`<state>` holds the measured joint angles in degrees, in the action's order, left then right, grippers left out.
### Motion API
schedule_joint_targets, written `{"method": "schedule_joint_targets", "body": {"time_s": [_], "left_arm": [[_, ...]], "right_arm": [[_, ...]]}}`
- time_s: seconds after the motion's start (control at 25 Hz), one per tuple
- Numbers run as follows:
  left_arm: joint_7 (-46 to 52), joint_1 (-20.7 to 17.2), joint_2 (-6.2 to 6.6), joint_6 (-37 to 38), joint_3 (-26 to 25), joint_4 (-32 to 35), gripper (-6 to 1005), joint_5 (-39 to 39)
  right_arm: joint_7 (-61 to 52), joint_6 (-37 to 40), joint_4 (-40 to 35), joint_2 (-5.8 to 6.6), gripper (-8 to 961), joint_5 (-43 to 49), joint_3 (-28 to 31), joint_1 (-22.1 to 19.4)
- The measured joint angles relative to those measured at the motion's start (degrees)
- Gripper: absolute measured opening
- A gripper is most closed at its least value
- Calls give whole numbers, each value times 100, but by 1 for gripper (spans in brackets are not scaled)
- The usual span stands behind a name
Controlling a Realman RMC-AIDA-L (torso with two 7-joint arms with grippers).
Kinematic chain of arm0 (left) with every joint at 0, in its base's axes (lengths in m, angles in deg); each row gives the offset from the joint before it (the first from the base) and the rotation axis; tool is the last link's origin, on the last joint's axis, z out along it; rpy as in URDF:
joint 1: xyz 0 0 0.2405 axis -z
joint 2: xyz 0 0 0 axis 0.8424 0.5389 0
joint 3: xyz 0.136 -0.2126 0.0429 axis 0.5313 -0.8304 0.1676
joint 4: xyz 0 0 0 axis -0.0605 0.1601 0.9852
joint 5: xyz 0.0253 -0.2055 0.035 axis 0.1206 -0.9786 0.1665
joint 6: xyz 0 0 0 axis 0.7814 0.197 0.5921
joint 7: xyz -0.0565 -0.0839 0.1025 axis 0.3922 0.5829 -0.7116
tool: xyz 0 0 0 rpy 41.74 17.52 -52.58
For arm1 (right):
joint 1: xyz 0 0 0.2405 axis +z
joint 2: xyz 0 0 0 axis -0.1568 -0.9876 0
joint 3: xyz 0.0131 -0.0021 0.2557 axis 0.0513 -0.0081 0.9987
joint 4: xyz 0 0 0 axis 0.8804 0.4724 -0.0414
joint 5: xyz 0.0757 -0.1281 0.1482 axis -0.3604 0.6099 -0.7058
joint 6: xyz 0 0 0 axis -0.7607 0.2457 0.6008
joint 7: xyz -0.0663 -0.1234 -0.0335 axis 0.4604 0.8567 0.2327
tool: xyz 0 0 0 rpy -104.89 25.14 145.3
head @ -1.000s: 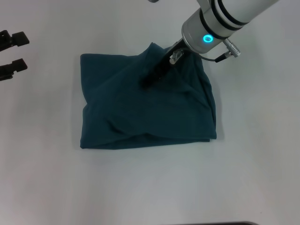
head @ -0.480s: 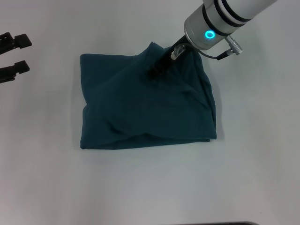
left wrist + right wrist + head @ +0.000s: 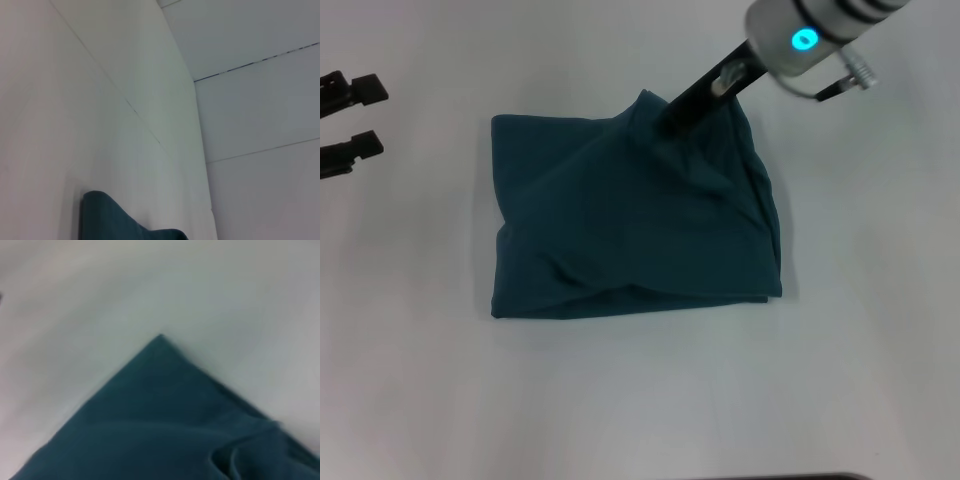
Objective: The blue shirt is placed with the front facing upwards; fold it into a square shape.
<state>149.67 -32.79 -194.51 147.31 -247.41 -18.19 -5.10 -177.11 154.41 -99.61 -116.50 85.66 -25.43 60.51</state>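
The left gripper is parked at the 9 o'clock edge of the head view, well apart from the work. Its 2 fingers stand spread and hold nothing.

The blue shirt lies at the centre of the white table as a compact, roughly square bundle with the plain fabric up; no lettering shows. The 6 o'clock edge is fairly straight. The 12 o'clock edge is uneven, with a raised peak near 1 o'clock, and creases run across the top layer. The left wrist view catches only 1 corner of the shirt. The right wrist view shows another corner flat on the table.

The right gripper is at 1 o'clock, over the shirt's raised peak. Its dark fingers point down at the fabric; whether they are closed or apart cannot be told, and contact with the cloth is also unclear.

Judged step: final tidying, since the folds look complete and only shaping remains. The next move likely calls for pressing or tugging the 1 o'clock peak flat so that the far edge aligns with the other 3 sides, without dragging the lower layers out of square.
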Motion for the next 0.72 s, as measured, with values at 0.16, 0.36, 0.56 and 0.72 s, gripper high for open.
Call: {"method": "schedule_joint_targets", "body": {"time_s": [0.16, 0.36, 0.56, 0.72], "left_arm": [[0, -15, 0, 0, 0, 0, 887, -2], [0, -21, -17, -11, 0, 0, 887, -4], [0, 4, -19, -3, 3, 9, 887, 5], [0, -18, -27, 12, 10, 8, 886, 22]], "right_arm": [[-67, 327, -500, 11, 22, 518, 599, -243], [-6, 385, -459, 40, 24, 867, 1111, -339], [-14, 154, -402, 20, 26, 1056, 1136, -353], [-46, -194, -197, 0, 28, 1158, 1103, -335]]}}
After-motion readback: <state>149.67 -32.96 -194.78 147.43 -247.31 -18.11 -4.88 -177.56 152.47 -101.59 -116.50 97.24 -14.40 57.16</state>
